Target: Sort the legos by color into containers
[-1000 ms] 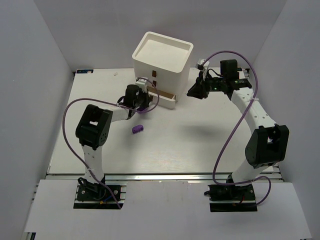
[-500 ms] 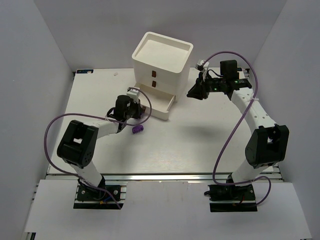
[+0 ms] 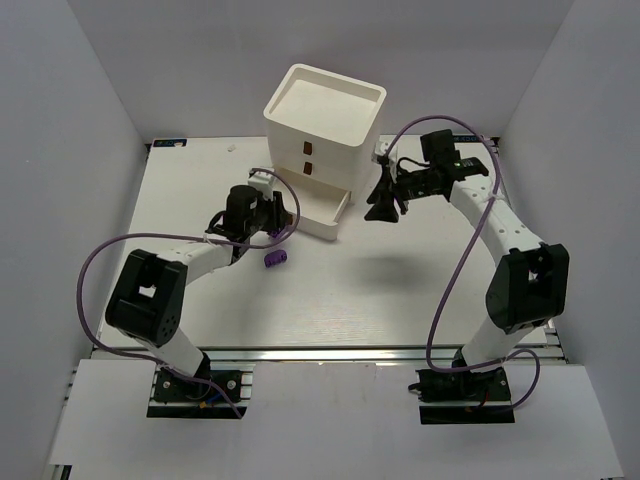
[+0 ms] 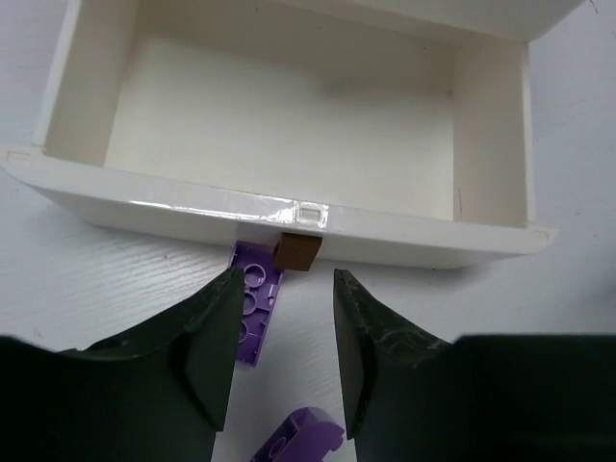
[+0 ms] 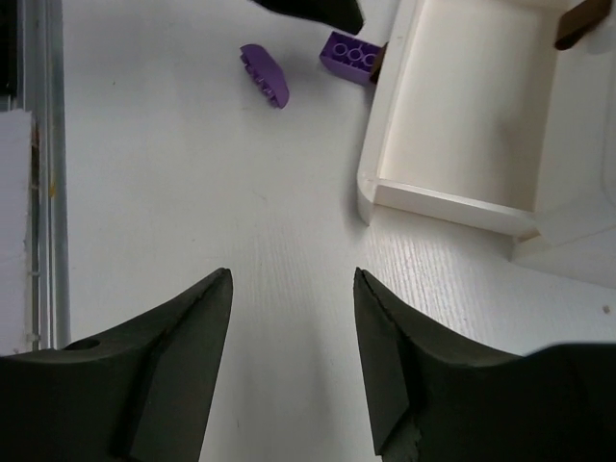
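My left fingers (image 4: 214,337) have just let go. A moment ago they were pinched shut on the brown pull (image 4: 295,252); now they stand apart in the lower half of the left wrist view with nothing between them, and the pull sits just beyond their tips at mid-frame. Past it the bottom drawer (image 4: 289,144) fills the upper part of that view, pulled out, with nothing in it that I can see. One purple brick (image 4: 252,303) lies on the table (image 4: 106,279) right against the drawer's front, just left of the pull, and a second purple brick (image 4: 300,438) pokes in at the bottom edge. My right fingers (image 5: 188,356) have spread wider too and hold nothing. From overhead, that arm has swung down from beside the chest (image 3: 322,115) toward the drawer's right side, right of centre in the frame (its wrist camera shows both bricks in its upper left). I judge the opening step done: the container is ready and the purple pieces are close by, so picking one up looks like the next job. The brick hugging the drawer front may be awkward to get fingers around. I see no green bricks in any view.
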Tool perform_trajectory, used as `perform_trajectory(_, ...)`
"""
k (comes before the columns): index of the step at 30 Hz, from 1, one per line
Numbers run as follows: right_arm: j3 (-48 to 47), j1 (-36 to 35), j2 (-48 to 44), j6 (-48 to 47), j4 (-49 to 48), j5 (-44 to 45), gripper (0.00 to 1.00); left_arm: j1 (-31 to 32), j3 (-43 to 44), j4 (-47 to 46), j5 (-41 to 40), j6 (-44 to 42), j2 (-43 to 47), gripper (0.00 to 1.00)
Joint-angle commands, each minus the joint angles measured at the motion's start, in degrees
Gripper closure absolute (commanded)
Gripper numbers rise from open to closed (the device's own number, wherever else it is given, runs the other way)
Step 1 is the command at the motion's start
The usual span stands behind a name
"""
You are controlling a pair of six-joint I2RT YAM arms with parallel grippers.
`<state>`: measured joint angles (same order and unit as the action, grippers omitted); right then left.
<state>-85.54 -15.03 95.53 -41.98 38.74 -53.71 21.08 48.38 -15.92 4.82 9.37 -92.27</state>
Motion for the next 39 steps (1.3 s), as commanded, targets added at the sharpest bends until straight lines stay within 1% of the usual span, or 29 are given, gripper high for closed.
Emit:
perform_trajectory(1,-2.44,-1.67,0.71,-8.46,6.16,-0.78,0.41,-0.69,3.21,2.91,-0.34,0.83,2.88,0.47)
perform_trajectory(2,-2.35,-2.11,1.06,-11.17,7.65,-0.69,0.38,-0.69,2.86,4.57,-0.25,0.83,4.10,0.47)
perform_trajectory(3,-2.18,-2.46,1.15,-11.89,7.84,-0.52,0.38,-0.69,1.38,5.11,0.27,-0.56,4.72,0.47)
perform_trajectory(6,-2.26,-3.60,1.94,-11.64,7.58,-0.08,0.37,-0.69,-1.52,6.16,2.82,-4.25,5.78,0.41)
perform_trajectory(8,-2.79,-4.48,2.82,-10.85,7.49,0.10,0.36,-0.69,-1.54,8.26,5.02,-6.54,4.82,0.39)
perform_trajectory(9,-3.14,-4.57,3.08,-10.24,7.58,0.10,0.36,-0.69,-1.19,9.32,5.81,-8.47,2.99,0.38)
perform_trajectory(11,-3.76,-4.83,3.52,-9.88,7.66,0.36,0.36,-0.69,1.01,12.82,7.04,-9.28,0.70,0.38)
perform_trajectory(12,-3.76,-4.92,3.53,-9.79,7.66,0.54,0.36,-0.69,1.62,13.37,7.39,-11.71,-1.05,0.38)
perform_trajectory(16,-3.41,-4.84,3.18,-9.70,7.49,1.42,0.35,-0.16,2.24,12.32,5.64,-13.32,-4.22,0.37)
perform_trajectory(21,-2.97,-4.84,2.91,-9.70,7.93,1.68,0.34,-0.16,5.49,11.35,0.46,-14.46,-8.80,0.36)
perform_trajectory(25,-2.71,-4.66,2.74,-9.70,8.10,2.03,0.34,-0.16,8.83,10.83,-0.34,-15.26,-11.53,0.36)
perform_trajectory(28,-2.71,-4.66,2.74,-9.70,7.93,2.30,0.34,-0.16,11.03,11.79,-0.16,-15.25,-12.41,0.39)
perform_trajectory(31,-2.79,-4.84,3.09,-9.53,7.84,2.47,0.34,-0.69,11.56,12.49,0.54,-14.55,-12.85,0.50)
perform_trajectory(32,-2.79,-4.75,3.09,-9.44,7.84,2.39,0.34,-0.69,11.47,12.76,0.80,-14.38,-12.94,0.63)
perform_trajectory(35,-3.14,-4.84,3.35,-9.35,7.66,2.56,0.34,-0.69,10.60,13.81,0.89,-13.15,-11.54,0.78)
perform_trajectory(36,-3.23,-4.84,3.44,-9.35,7.66,2.65,0.34,-0.69,10.07,13.99,1.33,-12.97,-9.70,0.85)
perform_trajectory(38,-3.23,-4.75,3.53,-9.26,7.67,2.82,0.34,-0.69,8.14,14.08,1.95,-12.27,-6.97,0.88)
perform_trajectory(39,-3.23,-4.75,3.53,-9.26,7.66,2.91,0.34,-0.69,7.44,13.99,2.21,-12.18,-3.39,0.90)
